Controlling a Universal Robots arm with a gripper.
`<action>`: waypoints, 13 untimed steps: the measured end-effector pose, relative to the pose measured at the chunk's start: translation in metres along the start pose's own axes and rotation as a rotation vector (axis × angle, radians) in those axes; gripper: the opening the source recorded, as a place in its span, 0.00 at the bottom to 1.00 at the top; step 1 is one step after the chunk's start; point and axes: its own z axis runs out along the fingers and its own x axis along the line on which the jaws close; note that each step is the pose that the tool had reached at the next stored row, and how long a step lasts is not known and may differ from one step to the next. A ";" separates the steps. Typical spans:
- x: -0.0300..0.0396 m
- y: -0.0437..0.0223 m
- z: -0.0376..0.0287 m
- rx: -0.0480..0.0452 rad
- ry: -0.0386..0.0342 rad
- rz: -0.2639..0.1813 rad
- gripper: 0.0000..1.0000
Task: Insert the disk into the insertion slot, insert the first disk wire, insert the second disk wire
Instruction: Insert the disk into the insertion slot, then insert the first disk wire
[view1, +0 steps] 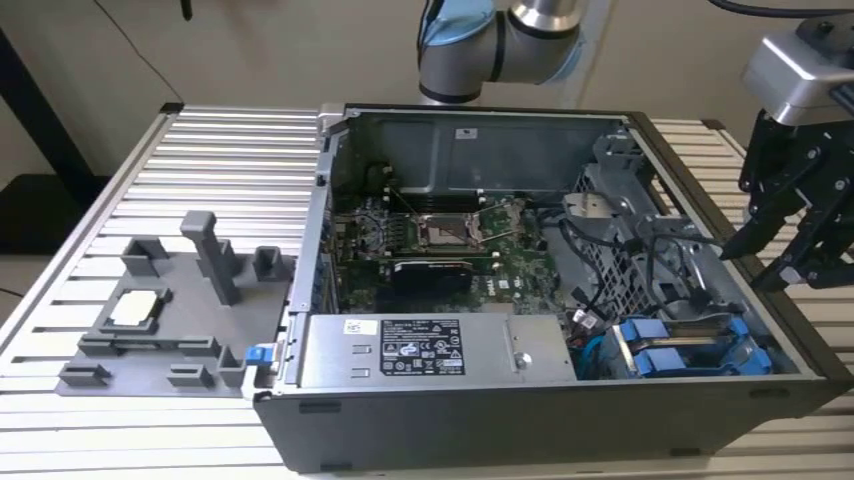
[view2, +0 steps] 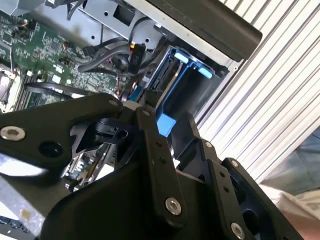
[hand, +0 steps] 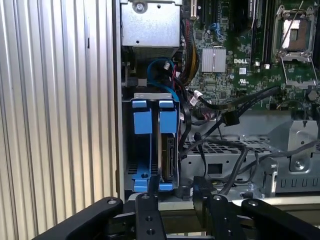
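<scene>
The disk (hand: 168, 159) stands edge-on in its blue carrier (hand: 168, 122) inside the insertion slot (hand: 150, 150) of the drive cage, next to a second blue-fronted carrier (hand: 142, 122). In the exterior view the blue carriers (view1: 681, 350) sit in the case's near corner on the exterior view's right. My gripper (view1: 750, 268) hangs above and just outside that corner, open, with nothing between its black fingers (hand: 150, 200). A loose black wire with a connector (hand: 230, 118) lies across the cage beside the disk. A blue cable (hand: 161, 66) curls beyond the carriers.
The open computer case (view1: 534, 420) lies on a slatted metal table (view1: 200, 150). Inside it are the grey power supply box (view1: 427, 350) and the green motherboard (view1: 441, 240). A grey fixture (view1: 174, 310) stands on the exterior view's left. The arm's base (view1: 494, 40) rises behind the case.
</scene>
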 end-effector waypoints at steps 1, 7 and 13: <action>0.0000 0.0000 0.0001 0.0000 -0.0001 0.000 0.41; 0.0001 -0.0007 0.0003 0.0000 0.0000 0.000 0.41; -0.0002 -0.0082 0.0042 -0.0002 -0.0052 -0.002 0.41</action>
